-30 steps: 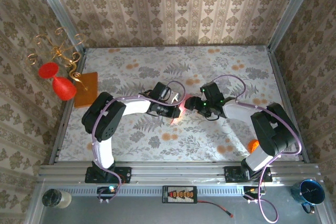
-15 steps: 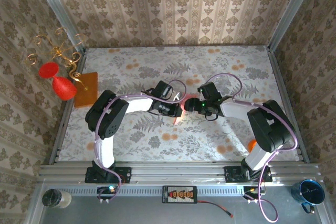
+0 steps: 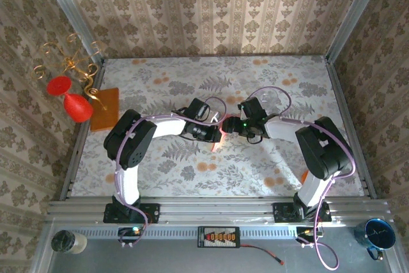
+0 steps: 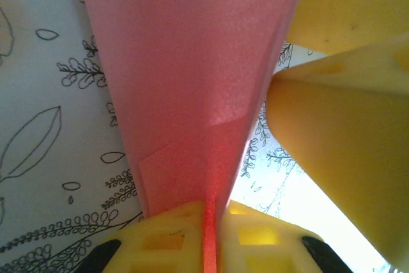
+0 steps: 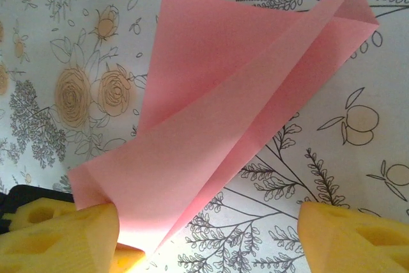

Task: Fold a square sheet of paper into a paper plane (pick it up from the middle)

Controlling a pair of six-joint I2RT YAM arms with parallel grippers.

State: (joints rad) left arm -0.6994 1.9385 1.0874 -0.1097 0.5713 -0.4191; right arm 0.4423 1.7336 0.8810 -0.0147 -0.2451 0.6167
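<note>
Roughly at the middle of the flowered table (image 3: pixel 268 81) the two arms meet tip to tip, with the pink paper plane (image 3: pixel 216 140) between them. From above, bare cloth lies on every side of the pair: a broad strip toward the back wall (image 3: pixel 211 11), more toward both side rails, and a band in front toward the arm bases. An orange sheet (image 3: pixel 105 108) lies at the left edge beside a red glass (image 3: pixel 70 99), well apart from the paper. The overhead view shows the paper as a small pink sliver only, while the wrist views give its shape and the grip. From the left wrist, the left gripper (image 4: pixel 208 222) is closed tight on the paper's folded bottom edge, the yellow fingers (image 4: pixel 166 238) pressed together with the pink sheet rising between them and fanning out upward, lifted off the cloth; a yellow finger of the other arm stands just to its right. From the right wrist, the paper plane (image 5: pixel 255 100) shows two overlapping flaps, a long crease and a sharp point toward the upper right. The right gripper (image 5: pixel 208 222) stands wide apart, one finger (image 5: pixel 57 234) touching the paper's near corner, the other well clear over bare cloth.
</note>
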